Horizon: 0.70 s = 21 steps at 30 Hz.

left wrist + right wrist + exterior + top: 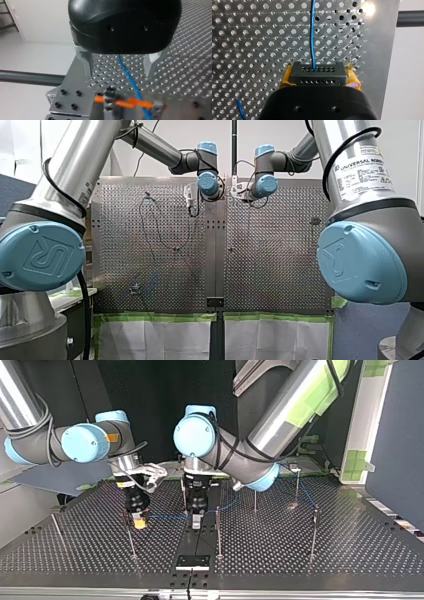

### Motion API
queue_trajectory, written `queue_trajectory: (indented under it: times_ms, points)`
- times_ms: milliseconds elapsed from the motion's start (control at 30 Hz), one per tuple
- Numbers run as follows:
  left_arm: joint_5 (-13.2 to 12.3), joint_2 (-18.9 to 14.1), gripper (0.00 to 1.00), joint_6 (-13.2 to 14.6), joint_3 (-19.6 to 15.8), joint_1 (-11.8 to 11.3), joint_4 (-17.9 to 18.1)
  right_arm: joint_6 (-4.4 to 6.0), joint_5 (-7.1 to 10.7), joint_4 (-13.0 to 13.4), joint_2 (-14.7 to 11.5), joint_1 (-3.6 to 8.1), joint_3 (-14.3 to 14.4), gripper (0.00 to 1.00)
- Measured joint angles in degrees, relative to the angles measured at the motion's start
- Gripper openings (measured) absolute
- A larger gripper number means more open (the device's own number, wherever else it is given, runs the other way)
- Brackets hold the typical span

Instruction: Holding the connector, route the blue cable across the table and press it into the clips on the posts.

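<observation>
going by the top view from its left: my right end effector (138,521) is clamped on the small black rectangular connector (315,73), with its yellow pads (285,78) against both ends. the thin blue cable (167,516) leaves the connector and runs toward that view's right, low over the perforated metal desk (350,550). it reaches my left end effector (120,65), whose metal fingers (87,62) stand wide apart with the cable passing between them, untouched. further right, the cable goes on among the thin upright metal posts (314,530).

the risks, as i judge them:
- with the left fingers wide, nothing guides the cable, so it could slide out sideways and miss a clip.
- a hard pull could twist the connector in the pads or drag it free.
- one post stands just beside the right end effector, so a careless sweep could strike it.
- slack cable could also snag on a post.
</observation>
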State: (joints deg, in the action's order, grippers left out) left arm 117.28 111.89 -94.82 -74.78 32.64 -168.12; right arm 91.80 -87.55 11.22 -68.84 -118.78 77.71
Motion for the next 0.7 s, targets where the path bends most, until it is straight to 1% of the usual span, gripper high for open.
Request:
queue_trajectory:
  times_ms: [133,233,267,300,333,367,400,467,500,533,567,700]
  points:
    - [-0.16,1.35,1.0,0.04,1.7,0.08,-1.06,0.03,0.06,0.02,0.0,-0.01,0.01,0.0]
    - [0.27,2.5,1.0,0.06,2.71,0.38,-1.83,0.05,0.08,-0.01,0.03,-0.01,0.01,0.0]
    - [0.47,2.71,0.82,0.07,2.86,0.46,-1.94,0.06,0.08,-0.03,0.04,-0.01,0.01,0.0]
    - [0.77,2.91,0.82,0.07,3.0,0.55,-2.02,0.06,0.08,-0.03,0.04,-0.01,0.02,0.0]
    - [1.01,3.0,0.65,0.07,3.07,0.59,-2.07,0.06,0.09,-0.03,0.04,0.0,0.02,0.0]
    - [1.27,3.07,0.58,0.05,3.12,0.61,-2.12,0.06,0.09,-0.04,0.05,-0.01,0.02,0.0]
    - [1.66,3.12,0.58,0.04,3.15,0.64,-2.18,0.07,0.09,-0.04,0.05,-0.01,0.01,0.0]
    - [2.23,3.16,0.19,0.01,3.16,0.68,-2.21,0.11,0.09,-0.04,0.05,-0.01,0.02,0.0]
    - [2.49,3.17,0.19,0.01,3.16,0.71,-2.24,0.12,0.09,-0.04,0.06,-0.01,0.01,0.0]
    - [2.62,3.17,0.07,0.0,3.16,0.73,-2.27,0.13,0.09,-0.04,0.05,-0.01,0.01,0.0]
    - [2.72,3.17,0.0,0.0,3.16,0.76,-2.31,0.14,0.09,-0.05,0.05,-0.01,0.02,0.0]
    - [3.18,3.18,0.0,-0.13,3.17,0.88,-2.52,0.15,0.1,-0.04,0.05,-0.01,0.01,0.0]
